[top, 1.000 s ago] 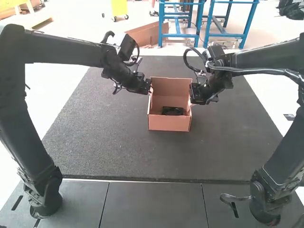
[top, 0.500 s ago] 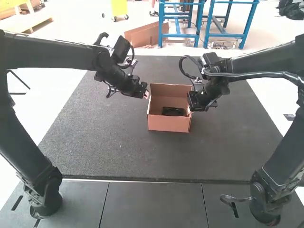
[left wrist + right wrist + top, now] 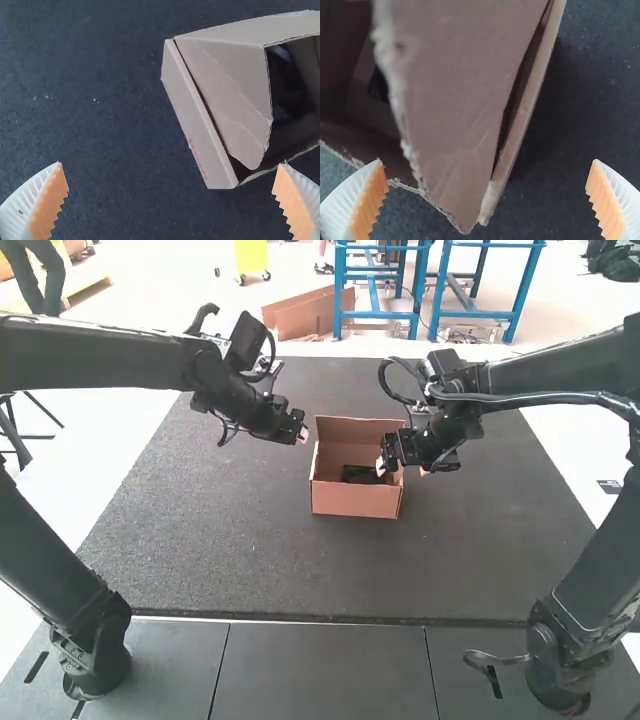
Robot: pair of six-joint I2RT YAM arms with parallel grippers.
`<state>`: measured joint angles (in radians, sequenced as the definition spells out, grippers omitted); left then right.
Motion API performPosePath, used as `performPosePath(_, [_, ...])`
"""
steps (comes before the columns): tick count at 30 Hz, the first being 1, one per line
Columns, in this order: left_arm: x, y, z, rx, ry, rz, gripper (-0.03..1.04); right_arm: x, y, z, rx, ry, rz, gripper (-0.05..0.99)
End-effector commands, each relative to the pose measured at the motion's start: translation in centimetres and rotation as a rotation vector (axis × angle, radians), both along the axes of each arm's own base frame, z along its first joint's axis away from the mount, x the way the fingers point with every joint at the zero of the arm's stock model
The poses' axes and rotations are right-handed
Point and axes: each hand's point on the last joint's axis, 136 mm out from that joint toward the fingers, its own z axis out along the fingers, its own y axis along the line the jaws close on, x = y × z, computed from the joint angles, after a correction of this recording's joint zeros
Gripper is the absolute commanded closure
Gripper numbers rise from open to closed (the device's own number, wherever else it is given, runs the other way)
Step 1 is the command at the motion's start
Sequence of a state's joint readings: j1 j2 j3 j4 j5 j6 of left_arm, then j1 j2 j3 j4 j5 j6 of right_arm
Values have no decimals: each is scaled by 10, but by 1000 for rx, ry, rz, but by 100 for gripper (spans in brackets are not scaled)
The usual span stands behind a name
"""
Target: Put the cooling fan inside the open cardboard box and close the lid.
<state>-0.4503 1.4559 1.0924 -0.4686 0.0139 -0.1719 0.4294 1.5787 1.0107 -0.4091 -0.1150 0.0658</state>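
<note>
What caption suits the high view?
Left gripper and right gripper, both open, flank the open cardboard box holding the cooling fan.

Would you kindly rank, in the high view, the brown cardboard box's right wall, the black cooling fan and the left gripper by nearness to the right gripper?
1. Brown cardboard box's right wall, beside the right gripper.
2. Black cooling fan, inside the box.
3. Left gripper, off the opposite side.
</note>
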Motion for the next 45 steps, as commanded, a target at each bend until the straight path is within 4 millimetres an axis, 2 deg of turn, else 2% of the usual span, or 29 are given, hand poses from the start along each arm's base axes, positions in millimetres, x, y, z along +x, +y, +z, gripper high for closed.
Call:
performPosePath(1, [15, 19, 21, 40, -95, 68, 4, 11, 0, 45, 80, -93, -35, 2])
performPosePath(4, [27, 28, 32, 59, -141, 114, 4, 6, -6, 60, 108, -109, -37, 2])
performPosePath(6, [35, 33, 39, 56, -165, 135, 4, -6, -8, 64, 153, -75, -26, 2])
performPosePath(9, [43, 37, 49, 48, -192, 157, 4, -23, -22, 64, 158, -58, -45, 2])
performPosePath(12, [50, 33, 58, 35, -218, 153, 4, -30, -34, 76, 176, -116, -75, 2])
performPosePath(14, [54, 29, 62, 31, -236, 145, 4, -20, -48, 92, 173, -222, -133, 3])
performPosePath(18, [55, 2, 71, 4, -257, 87, 4, -3, -78, 128, 167, -418, -237, 3])
performPosePath(20, [55, -10, 73, -5, -263, 62, 4, 4, -95, 135, 140, -460, -297, 3])
performPosePath(23, [59, -23, 71, -7, -260, 39, 4, 8, -111, 136, 117, -479, -347, 3])
performPosePath(28, [70, -35, 69, -9, -260, 27, 4, 15, -119, 139, 85, -513, -339, 3])
performPosePath(37, [86, -49, 38, 6, -209, 8, 4, 21, -126, 134, 72, -491, -351, 3])
performPosePath(41, [84, -53, 26, 4, -171, -12, 4, 24, -128, 129, 67, -478, -356, 3])
performPosePath(45, [74, -62, 14, 18, -128, -44, 4, 28, -132, 121, 59, -454, -367, 3])
